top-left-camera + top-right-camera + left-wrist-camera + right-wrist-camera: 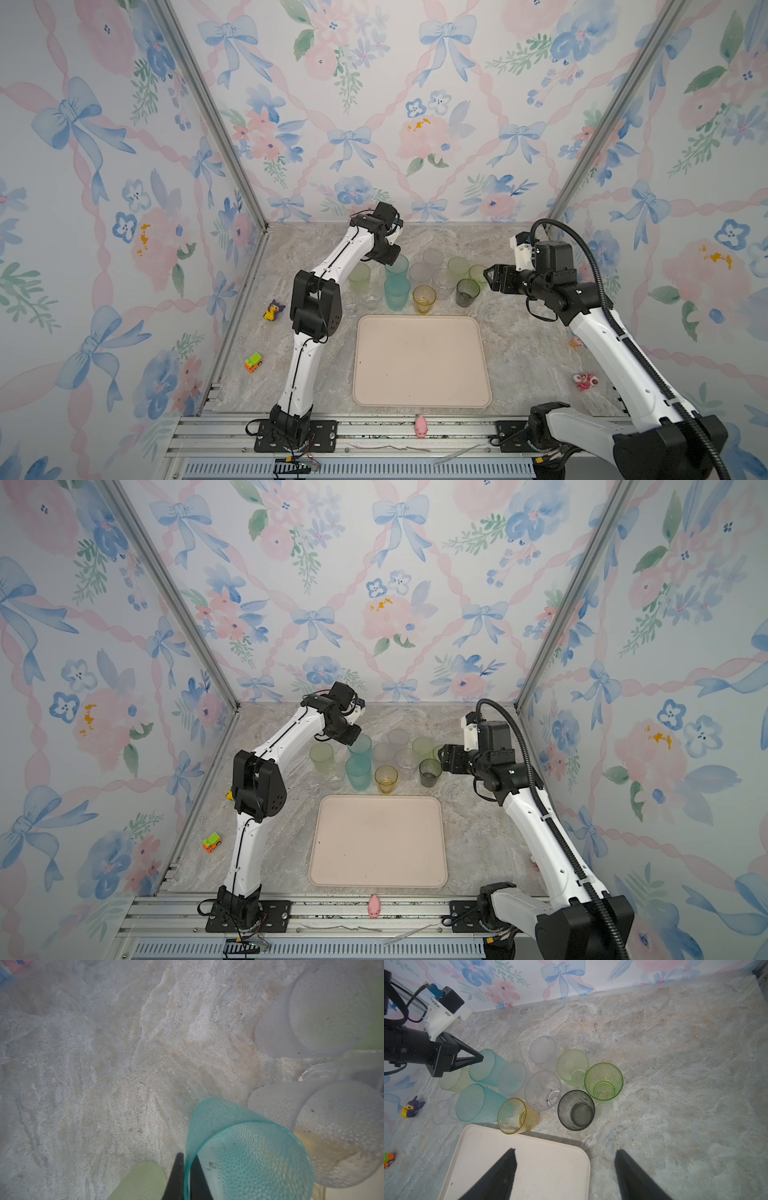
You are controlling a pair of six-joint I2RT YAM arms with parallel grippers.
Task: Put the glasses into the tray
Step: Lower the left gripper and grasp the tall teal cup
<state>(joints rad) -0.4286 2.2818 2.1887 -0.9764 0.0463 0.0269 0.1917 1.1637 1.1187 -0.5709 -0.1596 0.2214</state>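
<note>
Tray (pixel 419 365) nearest, bare, flat on tabletop (pixel 519 365). Glasses (pixel 424 297) upright, clustered just beyond its far rim. Right pincer (pixel 488 277) spread, empty, beside the cluster. Left pincer (pixel 187 1168) pinching rear teal glass (pixel 249 1157) by its wall, one finger inside; probably because neighbours crowd its sides.

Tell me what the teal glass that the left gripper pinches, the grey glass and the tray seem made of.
Teal glass: probably translucent plastic, dimpled matte wall. Grey glass: see-through, shiny, thick base; glass or clear plastic, cannot tell. Tray: opaque cream, matte, a few dark specks; likely plastic or fibre composite.
</note>
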